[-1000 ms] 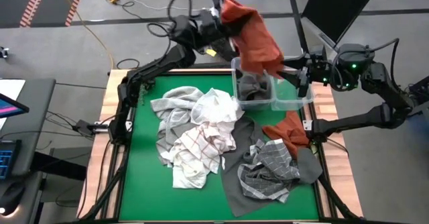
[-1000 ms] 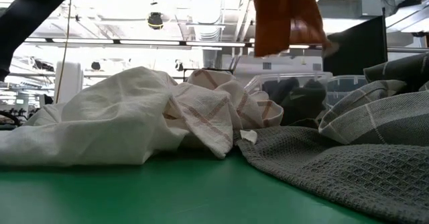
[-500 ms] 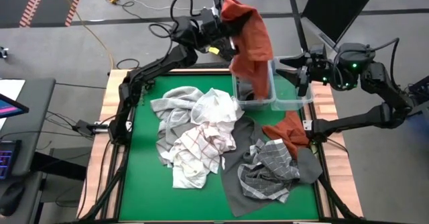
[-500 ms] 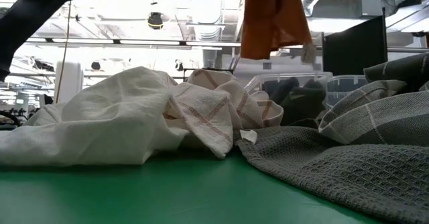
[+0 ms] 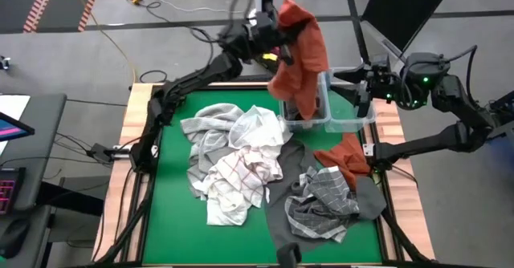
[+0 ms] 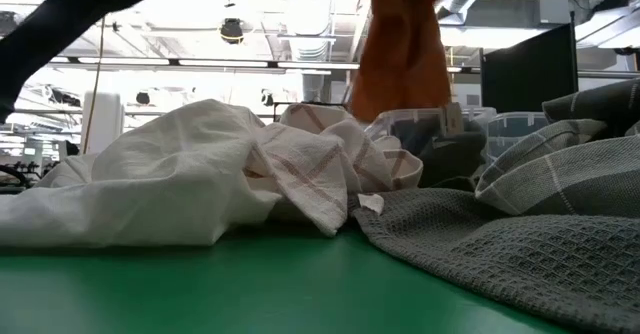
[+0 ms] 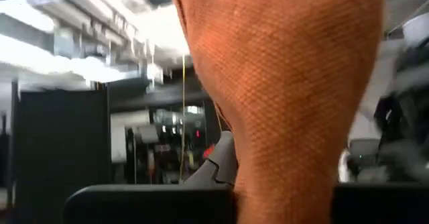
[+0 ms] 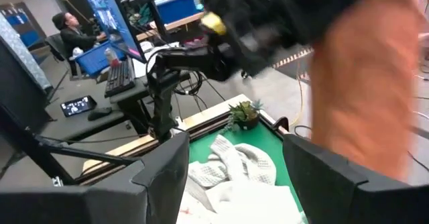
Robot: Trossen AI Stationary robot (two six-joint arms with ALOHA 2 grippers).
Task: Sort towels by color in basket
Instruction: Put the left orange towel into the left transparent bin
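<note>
Two arms are up at the far edge of the bench. My left gripper [image 5: 277, 39] is high in the air, and its fingers are pinched tight on the rust-orange towel [image 5: 299, 55]. The towel hangs straight down, and its bottom end dips into the left half of the clear basket [image 5: 353, 122], which sits at the far right corner of the green mat [image 5: 173, 212]. I can see something dark grey already lying in that half. In my left wrist view the orange cloth [image 7: 288, 96] fills the middle of what I can see.

My right gripper [image 5: 361, 87] waits just over the right half of the basket, close beside the hanging towel, with its fingers wide apart and nothing in them.

Lots of cloth still lies on the mat. A heap of white towels [image 5: 257, 131], some with thin red check lines [image 5: 241, 176], sits in the middle. A dark grey towel [image 5: 285, 220] and a light grey checked one [image 5: 325, 196] lie near the right edge. Another orange towel [image 5: 345, 156] lies just in front of the basket.

From table height the white heap [image 6: 170, 179] and the grey towels [image 6: 520, 229] hide most of the basket.

A person sits at a desk [image 8: 70, 29] far off in the room.
</note>
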